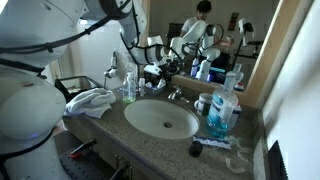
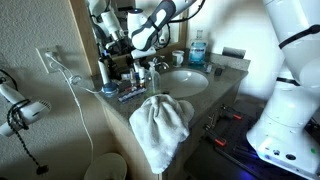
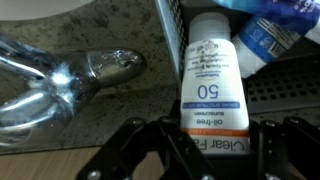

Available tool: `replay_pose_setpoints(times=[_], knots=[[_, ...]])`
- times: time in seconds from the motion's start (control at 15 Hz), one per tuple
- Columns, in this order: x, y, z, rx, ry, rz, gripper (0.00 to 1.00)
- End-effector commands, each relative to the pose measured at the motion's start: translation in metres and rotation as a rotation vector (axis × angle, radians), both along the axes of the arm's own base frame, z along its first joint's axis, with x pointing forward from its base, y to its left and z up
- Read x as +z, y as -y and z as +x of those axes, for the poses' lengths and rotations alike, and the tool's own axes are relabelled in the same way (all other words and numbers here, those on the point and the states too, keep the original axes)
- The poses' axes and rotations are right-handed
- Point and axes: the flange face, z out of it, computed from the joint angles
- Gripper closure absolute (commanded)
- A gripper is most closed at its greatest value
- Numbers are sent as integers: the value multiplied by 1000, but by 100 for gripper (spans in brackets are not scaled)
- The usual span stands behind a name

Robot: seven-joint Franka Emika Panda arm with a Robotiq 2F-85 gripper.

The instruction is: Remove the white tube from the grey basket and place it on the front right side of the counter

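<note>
The white tube (image 3: 212, 80) is a sunscreen tube printed "50 oil-free". It lies in the grey mesh basket (image 3: 285, 85), against the basket's dark rim, with its cap pointing away from me. My gripper (image 3: 215, 150) has a finger on each side of the tube's lower end and is closing on it. In both exterior views the gripper (image 1: 153, 70) (image 2: 137, 62) is low at the back of the speckled counter (image 1: 110, 125), beside the faucet. The tube is hidden in both exterior views.
The chrome faucet (image 3: 70, 75) is close beside the basket. A blue-labelled item (image 3: 280, 35) lies in the basket by the tube's cap. The oval sink (image 1: 160, 118), a white towel (image 1: 90, 100) (image 2: 160, 125) and a bottle of blue liquid (image 1: 222, 110) are on the counter.
</note>
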Motion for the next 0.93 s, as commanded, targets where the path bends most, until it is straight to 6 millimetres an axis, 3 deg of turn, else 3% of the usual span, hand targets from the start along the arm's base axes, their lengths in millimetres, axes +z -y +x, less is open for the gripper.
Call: replay_pose_setpoints(times=[0.0, 0.87], knots=[[18, -5, 2, 27, 41, 9, 94], [60, -5, -20, -46, 92, -41, 95]])
